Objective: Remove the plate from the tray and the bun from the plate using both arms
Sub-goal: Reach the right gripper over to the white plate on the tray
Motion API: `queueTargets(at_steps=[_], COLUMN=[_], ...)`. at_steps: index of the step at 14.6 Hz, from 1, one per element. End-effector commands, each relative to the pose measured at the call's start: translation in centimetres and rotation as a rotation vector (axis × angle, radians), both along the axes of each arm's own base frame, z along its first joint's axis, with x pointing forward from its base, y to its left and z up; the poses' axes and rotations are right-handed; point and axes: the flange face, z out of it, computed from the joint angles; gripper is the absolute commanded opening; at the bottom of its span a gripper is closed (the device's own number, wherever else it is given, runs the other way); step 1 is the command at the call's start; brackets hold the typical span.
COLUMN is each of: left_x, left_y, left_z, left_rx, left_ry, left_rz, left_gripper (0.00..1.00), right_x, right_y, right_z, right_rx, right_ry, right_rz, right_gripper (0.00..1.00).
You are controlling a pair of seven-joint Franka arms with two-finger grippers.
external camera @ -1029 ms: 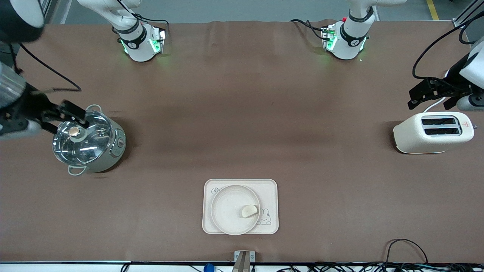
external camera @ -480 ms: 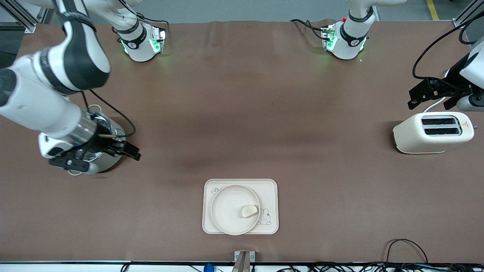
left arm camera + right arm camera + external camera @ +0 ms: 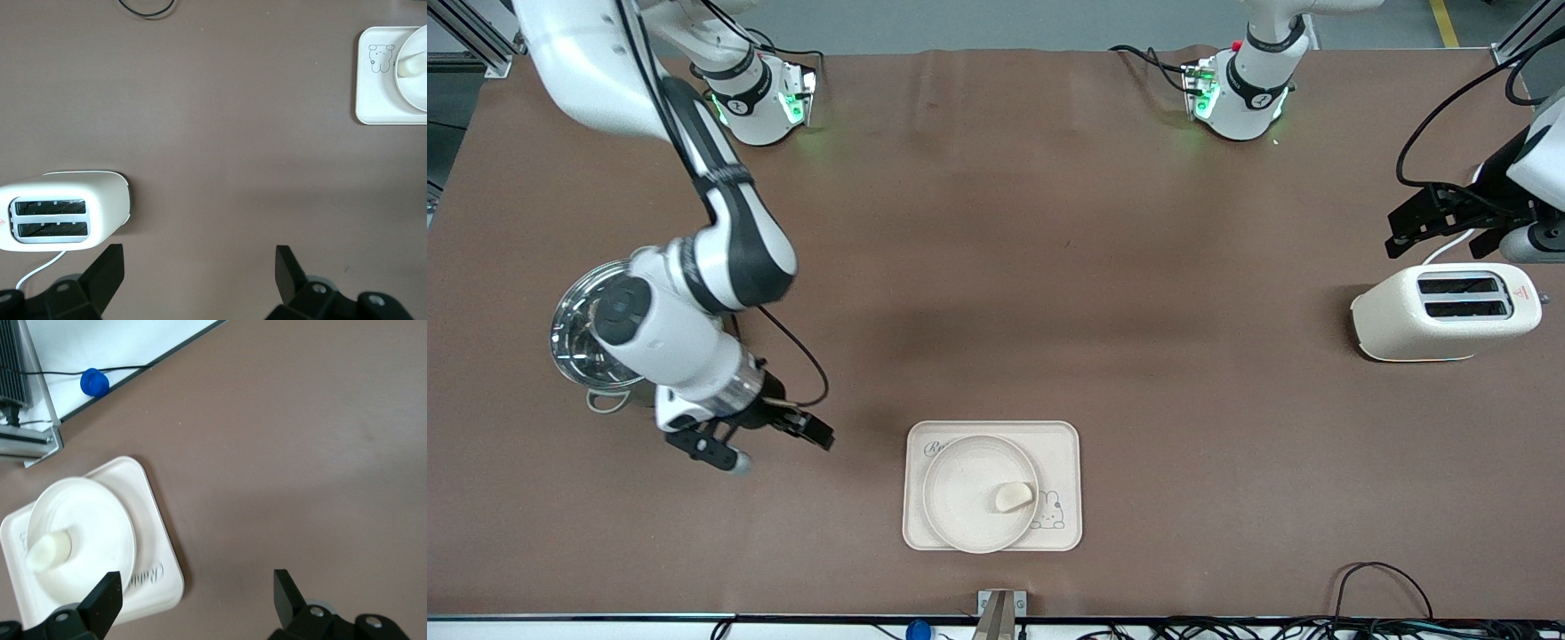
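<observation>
Your right gripper [image 3: 769, 440] is swinging off the pot [image 3: 578, 333] toward the tray [image 3: 1063, 444], jaws wide and empty. Bun [image 3: 1014, 496] is sitting at 3 o'clock on the plate [image 3: 965, 498], plate untouched on the tray. Left gripper [image 3: 1440, 227] is waiting over the toaster [image 3: 1445, 311], jaws wide.

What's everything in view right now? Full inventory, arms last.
tray: 1, cream, on the table's edge nearest the front camera
plate: 1, cream-white, on the tray
bun: 1, pale yellow, on the plate
toaster: 1, cream, at the left arm's end of the table
pot: 1, steel, glass lid, at the right arm's end, partly hidden by the right arm
table: 1, brown cover
blue knob: 1, off the table edge beside the cables
right gripper: 1, black, open, over bare table between pot and tray
left gripper: 1, black, open, above the toaster; this arm waits
</observation>
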Motion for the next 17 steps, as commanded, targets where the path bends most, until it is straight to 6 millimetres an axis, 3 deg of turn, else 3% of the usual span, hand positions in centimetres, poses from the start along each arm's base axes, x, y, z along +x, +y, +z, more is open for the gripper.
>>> queueTargets(at_steps=[1, 4, 9, 11, 14, 17], left_x=[0.1, 0.1, 0.0, 0.1, 0.0, 0.0], left_y=[0.1, 0.0, 0.0, 0.0, 0.0, 0.0], left_z=[0.3, 0.3, 0.3, 0.3, 0.4, 0.3], left_rx=[0.016, 0.018, 0.016, 0.016, 0.016, 0.016], left_ry=[-0.009, -0.009, -0.009, -0.009, -0.011, -0.008], left_rz=[-0.016, -0.018, -0.019, -0.018, -0.019, -0.021], left_gripper=[1.0, 1.0, 1.0, 1.0, 1.0, 1.0], right_x=[1.3, 1.9, 2.5, 2.6, 3.0, 3.1], right_y=[5.5, 8.7, 10.0, 11.4, 11.0, 11.4], right_z=[-3.1, -7.2, -12.6, -14.0, -13.7, -13.2], right_rx=[0.053, 0.067, 0.057, 0.055, 0.042, -0.038], right_ry=[-0.045, -0.03, -0.012, -0.023, -0.034, -0.071], right_rz=[-0.031, -0.04, -0.025, -0.013, -0.001, 0.123], right_gripper=[0.99, 0.98, 0.98, 0.96, 0.95, 0.87])
